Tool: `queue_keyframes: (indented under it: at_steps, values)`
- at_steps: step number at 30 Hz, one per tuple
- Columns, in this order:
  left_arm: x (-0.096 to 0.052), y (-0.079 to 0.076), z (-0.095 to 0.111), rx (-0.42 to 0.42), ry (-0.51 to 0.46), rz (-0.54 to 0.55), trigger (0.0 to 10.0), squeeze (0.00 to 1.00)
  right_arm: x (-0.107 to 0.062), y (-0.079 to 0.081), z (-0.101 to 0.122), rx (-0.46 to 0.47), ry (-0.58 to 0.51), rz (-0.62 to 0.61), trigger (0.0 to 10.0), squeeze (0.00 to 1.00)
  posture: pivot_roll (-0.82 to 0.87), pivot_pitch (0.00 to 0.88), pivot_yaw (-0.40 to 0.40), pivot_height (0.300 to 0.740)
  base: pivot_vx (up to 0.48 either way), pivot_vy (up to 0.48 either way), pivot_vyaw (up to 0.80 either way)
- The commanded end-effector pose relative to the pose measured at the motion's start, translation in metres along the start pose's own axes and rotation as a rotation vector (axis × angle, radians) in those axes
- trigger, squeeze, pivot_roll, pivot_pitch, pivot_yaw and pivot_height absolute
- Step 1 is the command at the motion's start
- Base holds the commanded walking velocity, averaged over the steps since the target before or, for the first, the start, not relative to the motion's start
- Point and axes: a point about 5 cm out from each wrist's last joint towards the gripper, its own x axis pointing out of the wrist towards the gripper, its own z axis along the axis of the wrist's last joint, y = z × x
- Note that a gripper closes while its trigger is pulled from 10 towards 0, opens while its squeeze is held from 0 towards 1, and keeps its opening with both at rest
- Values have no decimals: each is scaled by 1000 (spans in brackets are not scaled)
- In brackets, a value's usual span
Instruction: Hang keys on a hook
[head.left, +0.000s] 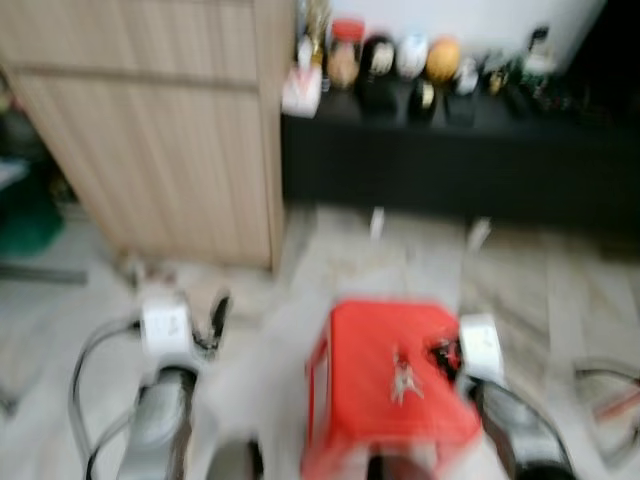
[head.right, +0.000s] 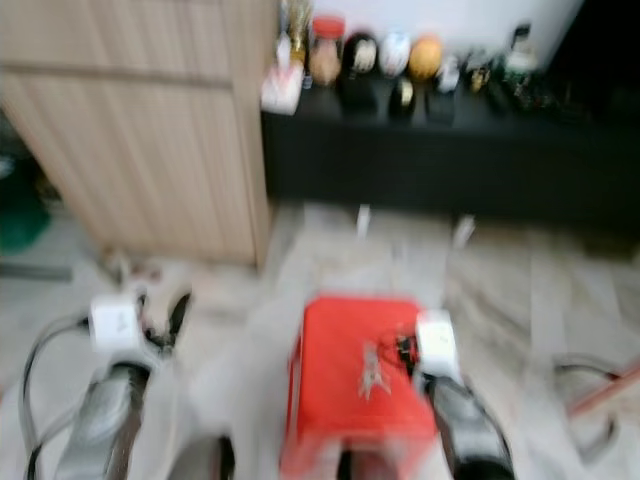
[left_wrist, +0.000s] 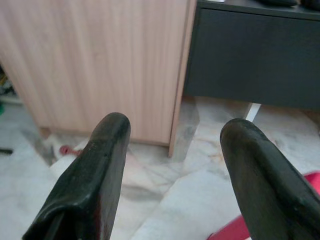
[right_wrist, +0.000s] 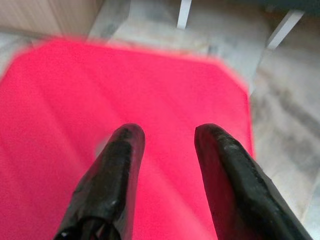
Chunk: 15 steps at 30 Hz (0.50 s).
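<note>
The head views are blurred. A silvery bunch of keys (head.left: 403, 380) lies on top of a red stool (head.left: 360, 350) on the floor just in front of me. My right gripper (right_wrist: 165, 132) hovers open over the stool's red top, just right of the keys, with nothing between its fingers. A pale blur beside one finger (right_wrist: 120, 150) may be the keys. My left gripper (left_wrist: 172, 130) is open and empty, held out left of the stool and facing the wooden cabinet.
A light wooden cabinet (head.left: 170, 130) stands ahead on the left. To its right is a low black sideboard (head.left: 450, 165) on white legs, topped with jars and small items. The floor is pale marble. Cables (head.left: 600, 390) lie at right.
</note>
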Motion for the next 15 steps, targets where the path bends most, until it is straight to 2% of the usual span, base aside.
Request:
queue_keyframes:
  at_steps: [1, 3, 7, 15]
  values:
    - [-2, -7, -4, -16, 15, -19, 10000, 0, -5, -7, -19, 3, 81, 13, 10000, 0, -84, 94, -57, 619, 0, 0, 0]
    - [-1, -8, -3, -17, 14, -19, 10000, 0, -4, -2, -23, -38, 108, 53, 10000, 0, -81, 98, -58, 619, 0, 0, 0]
    - [0, -8, -2, -16, 10, -18, 10000, 0, -2, 2, -26, -64, 126, 80, 10000, 0, -77, 105, -63, 619, 0, 0, 0]
    - [1, -8, -1, -11, 4, -13, 10000, 0, 4, 0, -17, -6, 94, 84, 10000, 0, -67, 119, -69, 619, 0, 0, 0]
